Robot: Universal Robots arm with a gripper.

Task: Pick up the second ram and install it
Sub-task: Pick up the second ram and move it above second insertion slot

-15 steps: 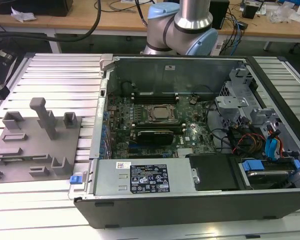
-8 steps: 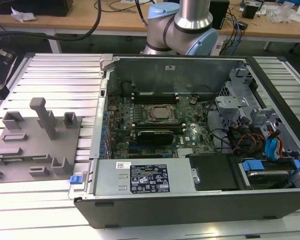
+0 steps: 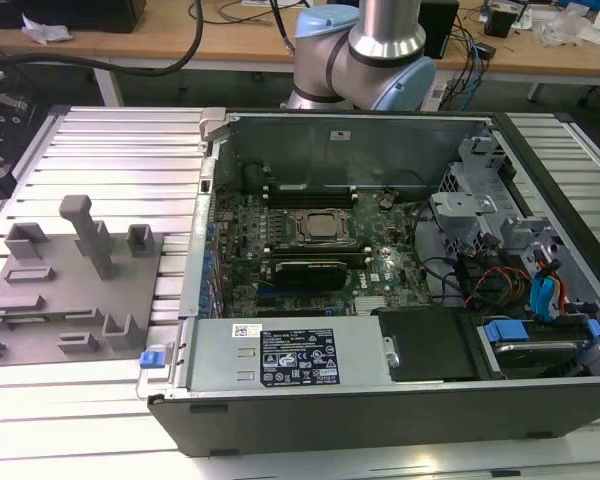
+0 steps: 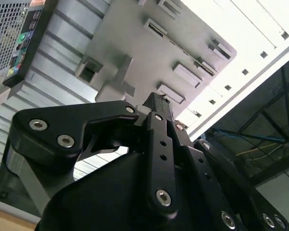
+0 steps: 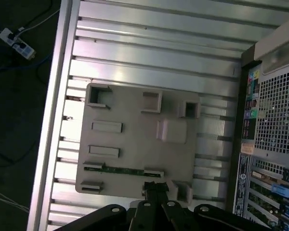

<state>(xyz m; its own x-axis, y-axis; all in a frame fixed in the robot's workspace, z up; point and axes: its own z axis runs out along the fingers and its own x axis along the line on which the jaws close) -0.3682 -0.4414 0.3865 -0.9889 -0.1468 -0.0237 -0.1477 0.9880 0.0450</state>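
Observation:
In the first wrist view the second ram (image 5: pixel 123 170), a thin green stick, lies in a long slot of the grey fixture plate (image 5: pixel 135 115). My gripper (image 5: pixel 155 186) hangs well above that plate with its fingers pressed together and nothing between them. Its fingertips sit over the plate's edge, close to one end of the stick. The second wrist view shows the black gripper (image 4: pixel 159 103) from behind, with the fixture plate (image 4: pixel 149 43) beyond it. In the exterior view the plate (image 3: pixel 70 290) lies at the exterior view's left of the open computer case (image 3: pixel 380 400).
The case holds the motherboard with its CPU socket (image 3: pixel 318 226), a power supply (image 3: pixel 285 355) at the front and drive cages with cables (image 3: pixel 520 270) on the exterior view's right. Upright posts (image 3: pixel 85 235) rise from the fixture plate. The ribbed aluminium table (image 3: pixel 120 150) lies under everything.

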